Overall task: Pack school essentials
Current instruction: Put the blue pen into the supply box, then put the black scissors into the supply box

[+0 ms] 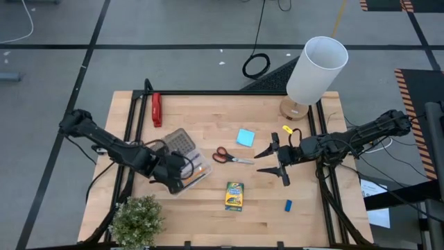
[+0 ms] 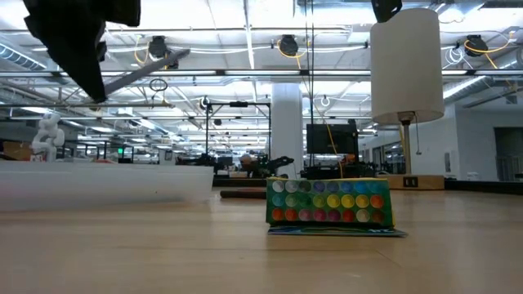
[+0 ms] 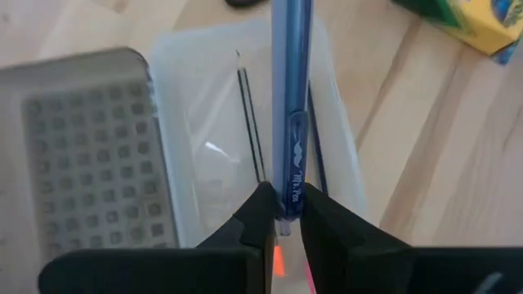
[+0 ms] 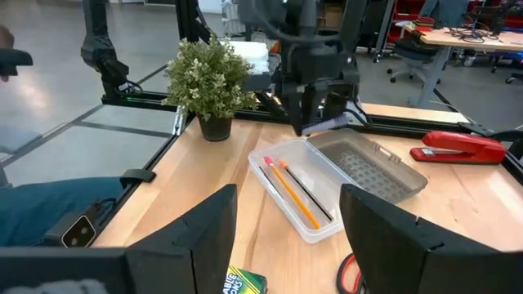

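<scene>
- Blue pen (image 3: 292,106) is pinched in the left hand (image 1: 179,172) above the clear case (image 4: 304,196); next, lower and release.
- Right hand (image 1: 272,161) waits partly open, empty.

**A robotics lab in an industrial hall**

Exposed ceiling beams (image 2: 245,77) with hanging lights, other workbenches (image 4: 458,37) strewn with cables, office chairs, taped floor markings (image 1: 409,83) and a framed wooden table (image 1: 208,215) mark this as a lab workspace.
</scene>
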